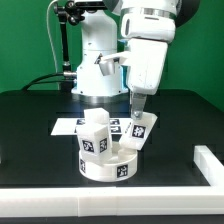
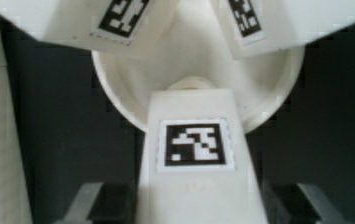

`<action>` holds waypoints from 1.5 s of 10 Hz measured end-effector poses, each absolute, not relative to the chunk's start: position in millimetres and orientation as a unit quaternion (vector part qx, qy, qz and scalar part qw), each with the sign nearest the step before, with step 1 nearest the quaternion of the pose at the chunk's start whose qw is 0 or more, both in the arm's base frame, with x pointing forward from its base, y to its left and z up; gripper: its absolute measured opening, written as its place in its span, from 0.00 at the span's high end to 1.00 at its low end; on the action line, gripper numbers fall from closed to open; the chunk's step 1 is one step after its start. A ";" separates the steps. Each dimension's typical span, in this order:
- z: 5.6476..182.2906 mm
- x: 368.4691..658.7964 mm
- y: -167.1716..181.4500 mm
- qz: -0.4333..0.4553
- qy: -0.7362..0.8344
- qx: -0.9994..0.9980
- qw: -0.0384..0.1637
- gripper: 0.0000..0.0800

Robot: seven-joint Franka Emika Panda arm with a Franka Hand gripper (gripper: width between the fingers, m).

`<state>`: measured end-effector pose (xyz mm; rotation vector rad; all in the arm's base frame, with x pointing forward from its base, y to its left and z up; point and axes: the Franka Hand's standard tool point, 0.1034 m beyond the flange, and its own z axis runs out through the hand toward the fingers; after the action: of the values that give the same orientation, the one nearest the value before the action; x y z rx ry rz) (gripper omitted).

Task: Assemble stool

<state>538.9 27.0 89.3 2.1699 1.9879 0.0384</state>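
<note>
A black tabletop (image 1: 30,140) fills the lower part of the exterior view, backed by a pale green wall, with the white base of the Franka arm (image 1: 95,60) standing at the far side. On the table behind the work lies the thin flat white marker board (image 1: 68,126) with its square tags, and near the exterior view's right edge a white L-shaped rail (image 1: 208,165) rests on the black surface, well apart from the rest. Toward the near middle of the table stands the short round white plastic ring-like seat (image 1: 105,167), tagged on its side wall. Three small blocky white legs stand up out of it: two tagged legs (image 1: 93,133) on the exterior view's left of the seat, roughly upright, and a third tagged leg (image 1: 137,130) on the exterior view's right, tilted and leaning outward. The two-finger gripper (image 1: 137,106) comes down from above onto that right-hand leg, its fingertips at the leg's top end. In the wrist view the held leg (image 2: 199,140) runs up the middle, its tag facing the camera, with the dark fingers (image 2: 89,200) pressed against either side of it, so the pincer is clamped on that leg. Beyond it the seat's rounded hollow (image 2: 138,70) shows, along with two more tagged white parts.
</note>
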 end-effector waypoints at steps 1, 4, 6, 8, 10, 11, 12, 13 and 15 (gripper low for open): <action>89.3 538.9 26.9 0.013 0.672 0.734 0.099 0.58; 89.3 539.0 26.4 0.016 0.652 0.751 0.098 0.58; 89.3 539.0 26.4 0.022 0.604 0.791 0.097 0.58; 88.7 537.0 25.2 0.021 0.530 0.843 0.091 0.58; 88.6 534.7 20.1 0.000 0.444 0.894 0.069 0.58; 89.0 536.3 19.3 0.002 0.418 0.906 0.062 0.58; 89.0 536.5 19.8 0.006 0.378 0.924 0.061 0.58; 89.0 536.5 19.8 0.008 0.340 0.938 0.061 0.58; 89.0 536.5 19.8 0.012 0.279 0.958 0.060 0.58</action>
<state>536.5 19.8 89.0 2.9010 0.8453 0.0365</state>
